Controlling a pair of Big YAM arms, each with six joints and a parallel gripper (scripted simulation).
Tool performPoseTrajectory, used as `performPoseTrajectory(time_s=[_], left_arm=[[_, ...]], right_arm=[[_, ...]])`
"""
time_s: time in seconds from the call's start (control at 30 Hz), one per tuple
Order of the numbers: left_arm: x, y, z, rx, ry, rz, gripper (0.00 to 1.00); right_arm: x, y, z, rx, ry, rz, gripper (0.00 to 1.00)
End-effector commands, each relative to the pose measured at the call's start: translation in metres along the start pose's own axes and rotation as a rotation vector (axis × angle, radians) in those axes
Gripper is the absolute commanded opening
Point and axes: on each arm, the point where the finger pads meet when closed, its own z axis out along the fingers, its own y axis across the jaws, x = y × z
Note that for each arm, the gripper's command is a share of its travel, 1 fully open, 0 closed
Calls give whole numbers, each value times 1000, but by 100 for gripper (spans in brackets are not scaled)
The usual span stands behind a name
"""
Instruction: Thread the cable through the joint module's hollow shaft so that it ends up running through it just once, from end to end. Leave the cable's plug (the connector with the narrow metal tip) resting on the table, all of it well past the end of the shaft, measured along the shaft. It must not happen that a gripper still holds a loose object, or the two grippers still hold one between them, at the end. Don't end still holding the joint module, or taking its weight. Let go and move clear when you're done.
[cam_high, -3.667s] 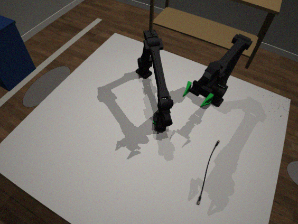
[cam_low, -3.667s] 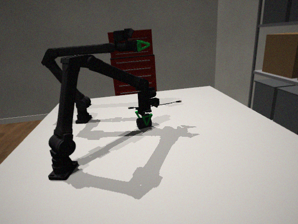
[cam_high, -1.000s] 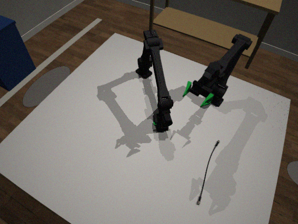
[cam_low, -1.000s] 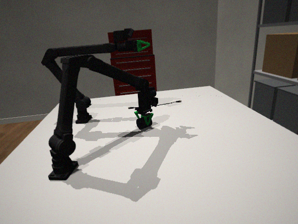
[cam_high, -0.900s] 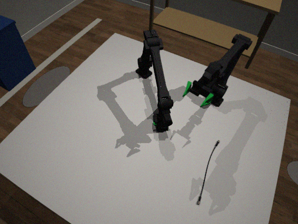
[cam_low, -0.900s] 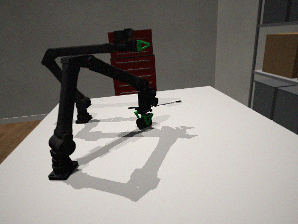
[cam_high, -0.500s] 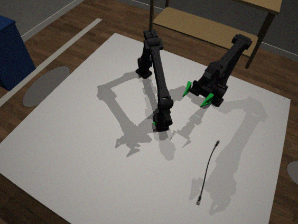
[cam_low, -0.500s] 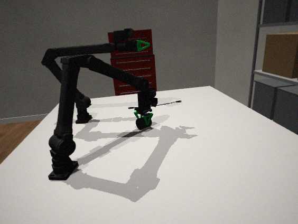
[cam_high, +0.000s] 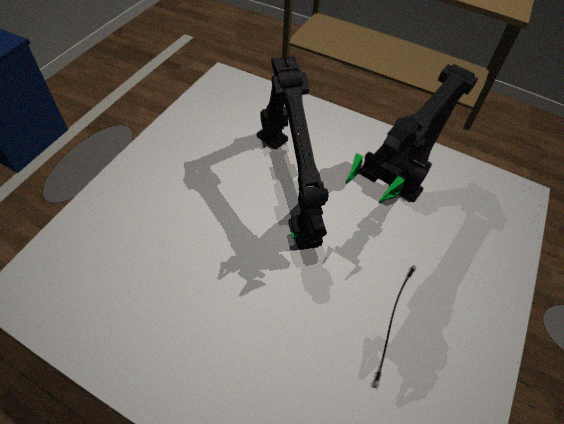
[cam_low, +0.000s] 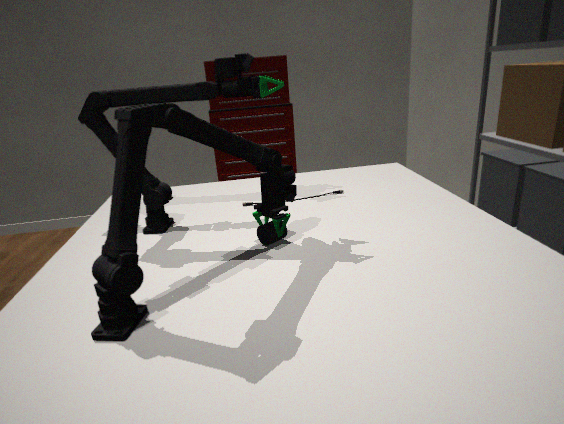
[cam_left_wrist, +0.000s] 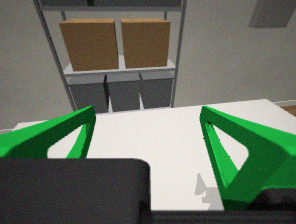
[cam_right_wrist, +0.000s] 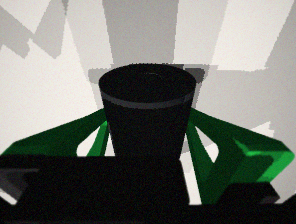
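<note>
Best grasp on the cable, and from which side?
Probably one end, just behind the connector, from above: the cable lies flat and gently bowed, nothing over it, so fingers could straddle it crosswise. Which end is the plug, I can't tell.

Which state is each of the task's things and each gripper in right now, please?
Cable: on the table, gently curved, unthreaded, not held.
Joint module: between the right gripper's jaws, no cable through it.
Left gripper: open, raised, holding nothing.
Right gripper: jaws partly apart around the module; whether clamped, I cannot tell.
</note>
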Motion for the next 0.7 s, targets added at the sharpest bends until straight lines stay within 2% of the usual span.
performPoseTrajectory(time_s=[0.0,0.67], left_arm=[[-12,-3,-1,4,-35,14,100],[-12,-3,-1,4,-35,14,100]], right_arm=[[-36,7,-74,-3,-165,-68,70],[-39,4,-75,9,-183,-203,70]])
